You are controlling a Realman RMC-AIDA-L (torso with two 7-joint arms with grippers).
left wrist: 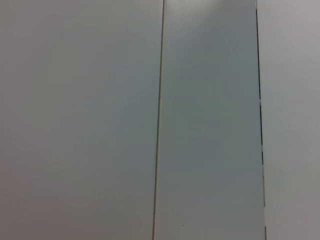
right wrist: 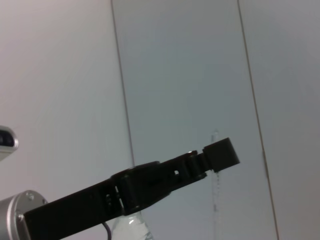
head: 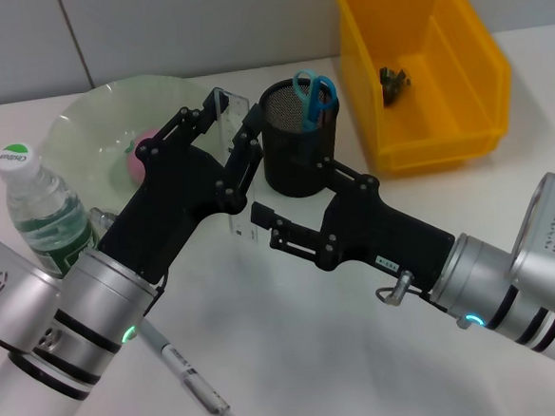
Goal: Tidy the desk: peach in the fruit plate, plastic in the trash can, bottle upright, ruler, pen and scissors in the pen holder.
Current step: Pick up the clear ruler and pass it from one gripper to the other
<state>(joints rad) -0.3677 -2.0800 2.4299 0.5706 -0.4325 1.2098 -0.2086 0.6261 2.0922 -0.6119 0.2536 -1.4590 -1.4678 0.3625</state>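
My left claw (head: pixel 217 127) pinches the clear ruler (head: pixel 236 163), held upright, its long axis vertical. The pen holder (head: pixel 297 140) stands just right of it, scissors (head: pixel 313 93) already inside. My right claw (head: pixel 259 214) hangs spread and empty, close beside the ruler's lower part. The pen (head: pixel 186 371) lies near me on the tabletop (head: pixel 365 373), room aplenty.

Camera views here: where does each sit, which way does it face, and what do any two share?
Head: above, looking down at the desk; both arms show, the left gripper holding the ruler.
Left wrist: faces the wall panels; no robot parts show.
Right wrist: faces the wall; shows the left gripper.
Shared: wall panels, ruler.
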